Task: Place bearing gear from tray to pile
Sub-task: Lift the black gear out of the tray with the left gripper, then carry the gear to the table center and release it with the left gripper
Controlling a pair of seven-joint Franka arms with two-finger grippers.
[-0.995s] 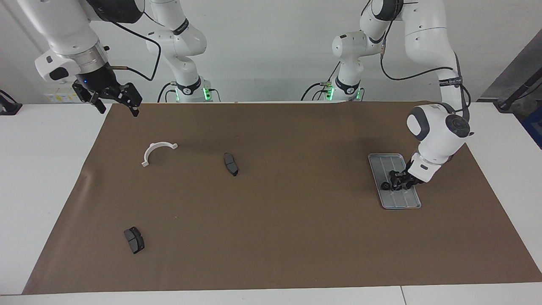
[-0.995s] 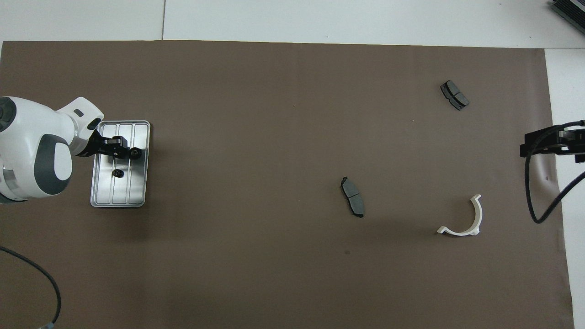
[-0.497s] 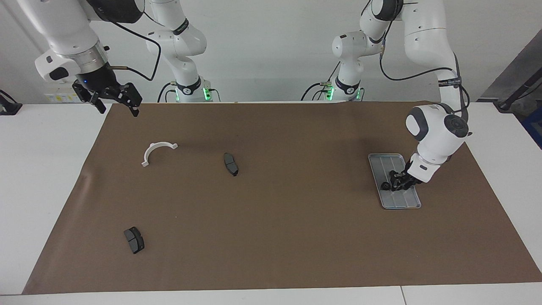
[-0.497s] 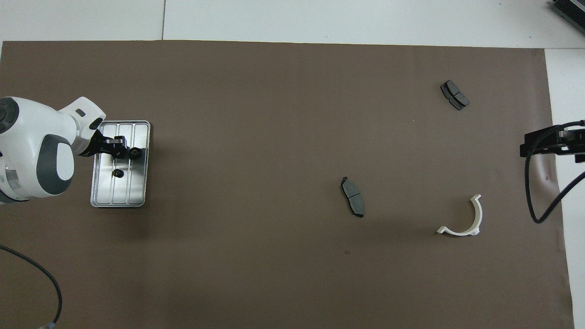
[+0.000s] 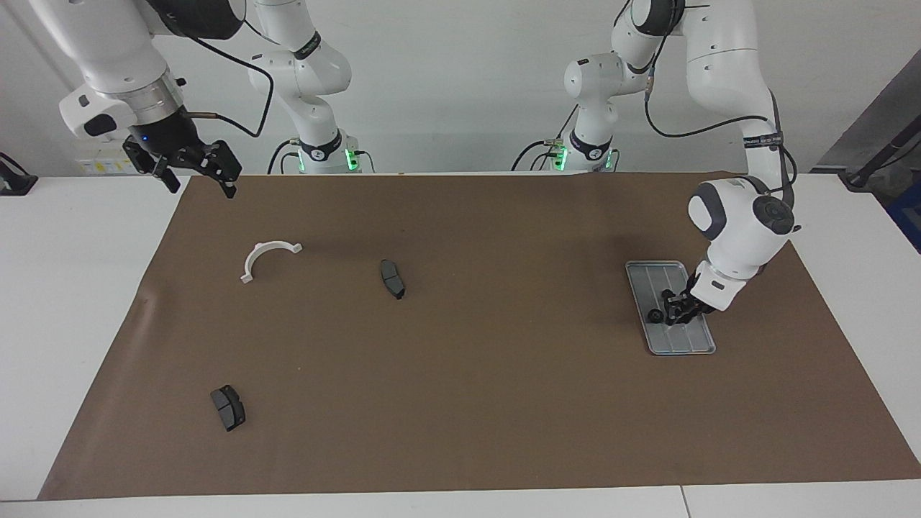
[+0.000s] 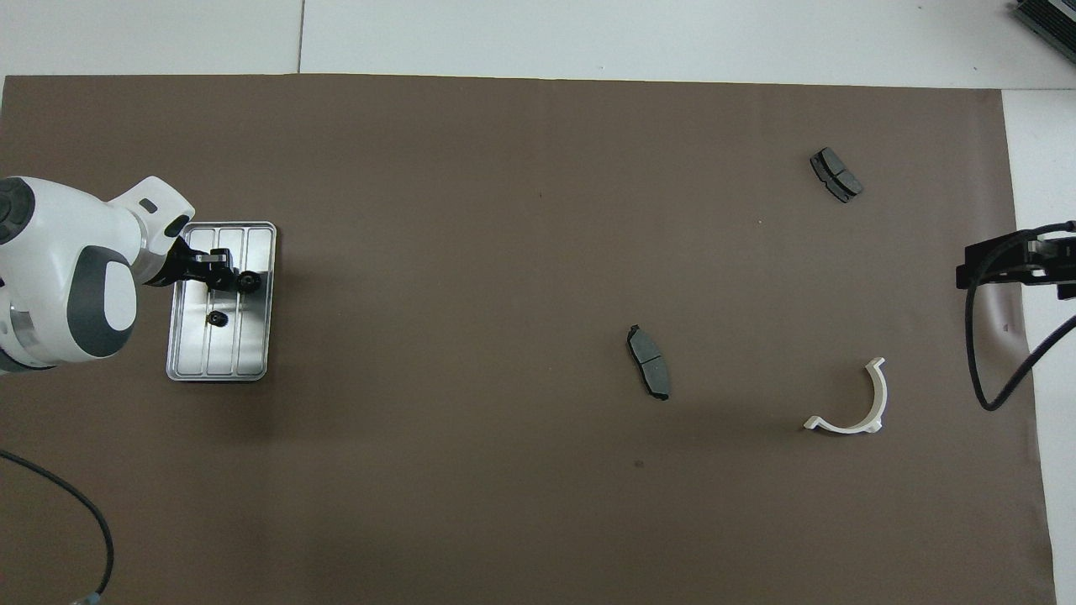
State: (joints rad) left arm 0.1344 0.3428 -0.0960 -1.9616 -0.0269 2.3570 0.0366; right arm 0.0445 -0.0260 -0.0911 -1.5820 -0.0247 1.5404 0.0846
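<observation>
The task is at its start: the bearing gear has not left the tray (image 5: 673, 344). The tray lies on the brown mat (image 5: 504, 403) at the left arm's end of the counter (image 5: 72, 302), and the left pincer (image 5: 665, 314) is down in it, its tips at a small dark round part (image 5: 655, 316) that looks like the bearing gear. In the overhead view that part (image 6: 247, 282) sits at the pincer's tips near the tray's edge, and a second small dark round piece (image 6: 217, 318) lies loose on the tray nearer to the robots. Whether the left pincer's tips have closed on the part or only stand around it cannot be told from either view, and nothing shows the part lifted off the tray.

The pile lies well apart, toward the right arm's end of the mat: a white half-ring bracket (image 5: 268, 257), a dark pad (image 5: 392, 278) beside it toward the middle of the mat, and a second dark pad (image 5: 228, 407) farther from the robots. No gear lies among them.

The right pincer (image 5: 193, 173) waits with its jaws spread and empty, up in the air over the middle of the mat's right edge.

By this judgement, what is left is nearly all of the job: securing the grip, lifting the gear clear of the rim, carrying it across the mat and setting it down among the bracket and pads.
</observation>
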